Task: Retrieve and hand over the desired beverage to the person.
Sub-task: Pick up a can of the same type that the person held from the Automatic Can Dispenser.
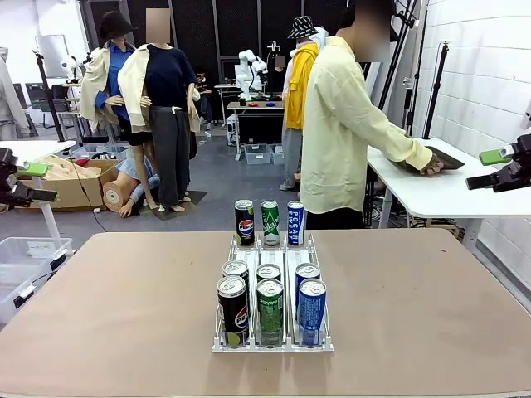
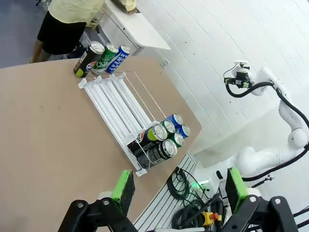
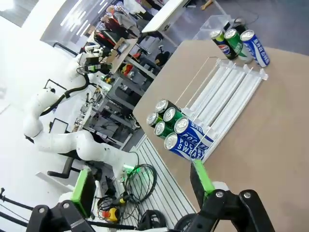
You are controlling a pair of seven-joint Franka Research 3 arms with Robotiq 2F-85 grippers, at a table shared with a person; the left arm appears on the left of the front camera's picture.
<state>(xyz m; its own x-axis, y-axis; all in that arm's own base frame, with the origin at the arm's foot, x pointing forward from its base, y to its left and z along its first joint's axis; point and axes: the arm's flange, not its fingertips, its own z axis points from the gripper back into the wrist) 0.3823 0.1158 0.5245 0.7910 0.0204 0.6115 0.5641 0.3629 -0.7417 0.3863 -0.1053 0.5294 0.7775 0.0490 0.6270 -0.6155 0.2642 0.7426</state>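
Left gripper point(image 1: 43, 182): raised at the left edge of the front view, outside the table edge. Jaws fully apart, nothing between the green pads. In the left wrist view this gripper point(image 2: 179, 189) looks down over a table corner, and the cans point(image 2: 161, 140) lie ahead of its fingers, well apart from them.

Table point(image 1: 124, 315): brown, flat top. A white three-lane rack point(image 1: 274, 253) stands at its middle, running from the robot's side toward the far side. Six cans point(image 1: 270, 298) stand upright at the near end, two per lane, in black, green and blue. Three more, one of each colour, stand at the rack's far end.

Person point(image 1: 340, 124): behind the far edge, turned toward a white side table point(image 1: 440, 195) on the right, one hand on a dark flat object point(image 1: 431, 157).

Right gripper point(image 1: 481, 169): raised at the right edge, above the side table, jaws fully apart and empty, well apart from the cans. In the right wrist view this gripper point(image 3: 142, 186) has the blue cans nearest.

Room: grey floor, white brick wall on the right. The left wrist view adds the right arm point(image 2: 289, 121) and floor cables point(image 2: 181, 186). The right wrist view adds the left arm point(image 3: 53, 137)
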